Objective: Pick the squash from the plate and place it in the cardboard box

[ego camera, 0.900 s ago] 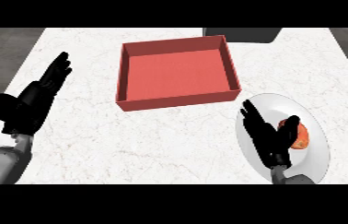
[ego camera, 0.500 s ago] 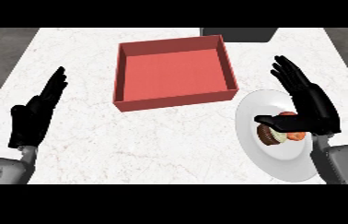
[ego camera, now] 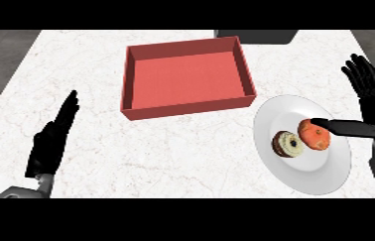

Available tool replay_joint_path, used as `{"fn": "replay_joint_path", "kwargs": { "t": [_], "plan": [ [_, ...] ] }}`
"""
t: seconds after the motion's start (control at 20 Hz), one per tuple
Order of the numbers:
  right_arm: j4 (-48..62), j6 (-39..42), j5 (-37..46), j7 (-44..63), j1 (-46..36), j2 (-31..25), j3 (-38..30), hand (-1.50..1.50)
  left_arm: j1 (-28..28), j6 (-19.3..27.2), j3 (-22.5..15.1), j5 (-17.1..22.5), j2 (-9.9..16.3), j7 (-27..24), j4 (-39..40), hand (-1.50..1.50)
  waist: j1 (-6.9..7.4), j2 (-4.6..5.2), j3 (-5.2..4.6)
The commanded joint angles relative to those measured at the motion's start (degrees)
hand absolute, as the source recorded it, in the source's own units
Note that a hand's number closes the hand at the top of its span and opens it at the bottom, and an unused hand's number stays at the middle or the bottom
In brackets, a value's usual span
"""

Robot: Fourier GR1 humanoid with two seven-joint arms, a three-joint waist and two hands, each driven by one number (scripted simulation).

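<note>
Right hand (ego camera: 360,93) shows at the right edge of the head view, its fingers spread and straight above the white plate (ego camera: 322,173), while its thumb reaches leftward across the plate's rim and hovers over the orange squash (ego camera: 314,136). Nothing is curled round the squash, so the hand is open rather than gripping. That squash lies on the plate, just beside a small brown-and-cream round item (ego camera: 288,144) that sits to its left. Up and left of the plate, well apart from the squash, stands the red cardboard box (ego camera: 187,110), open at the top. Near the left edge, the left hand (ego camera: 53,141) rests over the marble counter (ego camera: 176,155), fingers straight and together, holding nothing.
</note>
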Motion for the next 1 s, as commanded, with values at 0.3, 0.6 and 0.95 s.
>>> {"fn": "replay_joint_path", "kwargs": {
  "t": [0.3,0.6,0.95],
  "plan": [
    [2.09,10.45,18.73,-0.2,0.98,-20.84,8.77,-1.5,0.24,0.43,-0.42,-1.68,-0.65,0.67,-0.66,0.0,0.05,-0.06,-0.11],
    [-5.1,20.01,24.7,11.72,-1.66,-27.38,16.32,-1.5,-0.07,-0.48,0.34,-1.39,-0.28,1.79,-1.91,0.0,0.09,-0.25,-0.17],
    [-10.26,22.93,29.07,18.26,1.54,-22.55,17.61,-1.5,-0.41,-1.63,2.4,-3.39,-3.21,-0.99,3.28,0.0,-0.77,-0.15,-0.07]
  ]
}}
